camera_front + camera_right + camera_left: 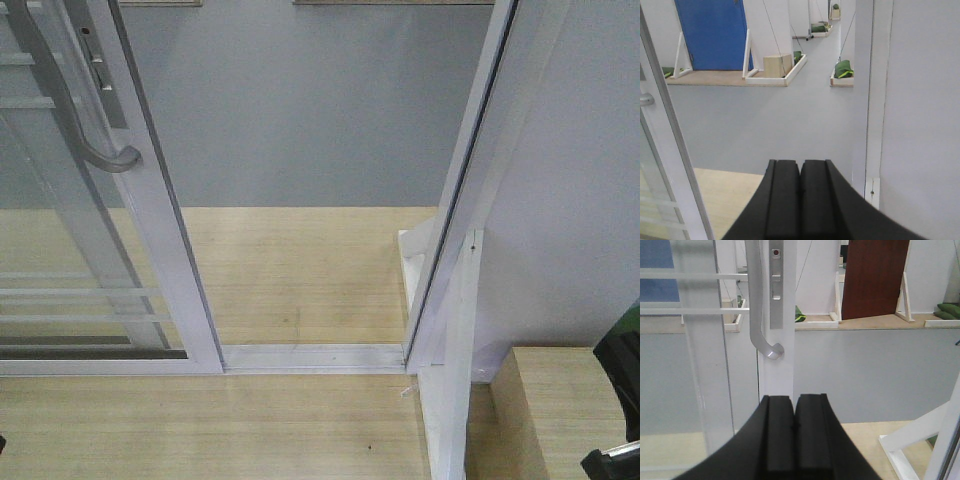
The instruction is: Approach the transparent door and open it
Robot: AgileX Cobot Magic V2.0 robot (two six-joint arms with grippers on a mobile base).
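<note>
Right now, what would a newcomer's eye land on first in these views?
The open gap in the doorway, centre of the front view, with the transparent door slid to the left. Next, its curved silver-grey handle ahead of the left gripper, jaws shut. Through the gap, a blue door stands far left.

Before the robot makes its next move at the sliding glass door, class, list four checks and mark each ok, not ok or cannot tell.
1. Doorway gap exists: ok; transparent door stands apart from the white jamb.
2. Handle free: ok; pull handle untouched.
3. Left gripper empty: ok; pads closed on nothing.
4. Right gripper empty: ok; closed, facing the opening.
5. Gap wide enough for the base: cannot tell.
</note>
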